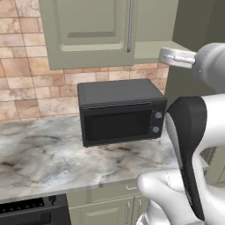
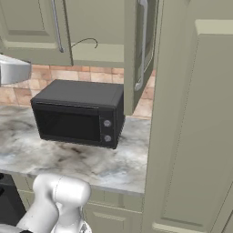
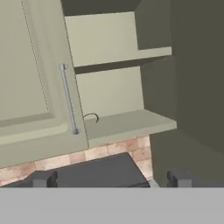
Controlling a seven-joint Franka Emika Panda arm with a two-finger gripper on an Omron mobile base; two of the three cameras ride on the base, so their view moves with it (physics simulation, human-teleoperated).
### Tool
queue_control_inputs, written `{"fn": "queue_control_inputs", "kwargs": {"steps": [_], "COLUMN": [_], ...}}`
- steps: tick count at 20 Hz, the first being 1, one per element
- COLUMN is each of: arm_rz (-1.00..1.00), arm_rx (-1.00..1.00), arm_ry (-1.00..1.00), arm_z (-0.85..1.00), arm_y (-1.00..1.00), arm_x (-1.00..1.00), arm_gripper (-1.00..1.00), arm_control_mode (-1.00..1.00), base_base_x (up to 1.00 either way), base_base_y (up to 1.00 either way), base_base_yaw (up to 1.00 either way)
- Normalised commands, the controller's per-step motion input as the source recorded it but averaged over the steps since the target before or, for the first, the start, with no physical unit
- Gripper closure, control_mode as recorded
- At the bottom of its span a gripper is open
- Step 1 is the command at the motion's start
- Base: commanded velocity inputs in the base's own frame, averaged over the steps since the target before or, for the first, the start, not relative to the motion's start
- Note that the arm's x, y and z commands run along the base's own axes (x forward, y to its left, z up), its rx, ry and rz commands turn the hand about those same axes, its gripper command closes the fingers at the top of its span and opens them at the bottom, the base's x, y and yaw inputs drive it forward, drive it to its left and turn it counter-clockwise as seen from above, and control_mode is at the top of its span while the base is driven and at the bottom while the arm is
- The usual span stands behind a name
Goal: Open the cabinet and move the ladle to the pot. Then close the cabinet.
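The cabinet [image 3: 39, 78] stands half open: its left door shut, its right door [image 2: 139, 50] swung out edge-on over the counter [image 1: 39, 158]. Inside, two shelves show — the upper one bare, the lower one holding the ladle [image 3: 91, 117], of which a thin curved handle shows just beside the shut door's edge. Below sits a black microwave [image 2: 77, 116]. The gripper [image 3: 109, 178] hangs in front of the opening, jaws spread wide, holding nothing.
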Motion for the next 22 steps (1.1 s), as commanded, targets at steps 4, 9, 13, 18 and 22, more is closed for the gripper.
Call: {"fn": "queue_control_inputs", "kwargs": {"steps": [4, 9, 13, 18, 22], "arm_rz": [0.19, 0.18, 0.13, 0.04, 0.00], "arm_rx": [0.02, 0.07, 0.13, 0.06, -0.05], "arm_ry": [0.16, 0.15, 0.15, 0.03, 0.00], "arm_z": [0.00, 0.00, 0.00, 0.00, 0.00], "arm_y": [0.02, 0.00, 0.02, 0.03, 0.19], "arm_x": [0.59, 0.73, 0.62, 0.43, 0.39], "arm_gripper": [-1.00, -1.00, -1.00, -1.00, -1.00], "arm_control_mode": [-1.00, -1.00, -1.00, -1.00, -1.00], "base_base_x": [0.00, 0.00, 0.00, 0.00, 0.00], "base_base_y": [0.00, 0.00, 0.00, 0.00, 0.00], "base_base_yaw": [0.00, 0.00, 0.00, 0.00, 0.00]}}
